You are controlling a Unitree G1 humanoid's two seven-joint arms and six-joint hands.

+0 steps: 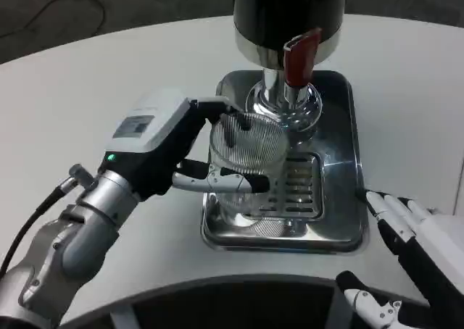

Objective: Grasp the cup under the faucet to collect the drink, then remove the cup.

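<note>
One clear ribbed cup (245,155) is held upright, long axis vertical, mouth up, above the drip tray (341,206) just below the red-handled faucet (299,61). Left hand (185,144) reaches in from 8 o'clock, fingers wrapped around it. Right hand (417,246) hovers above the bench (87,90) at 4 o'clock, fingers spread, holding nothing.

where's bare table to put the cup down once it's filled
Bare white table lies left of the metal tray, beyond the left robot hand. A narrower strip runs right of the tray, above the right robot hand. The tray itself is crowded: the drip grate and dispenser.
</note>
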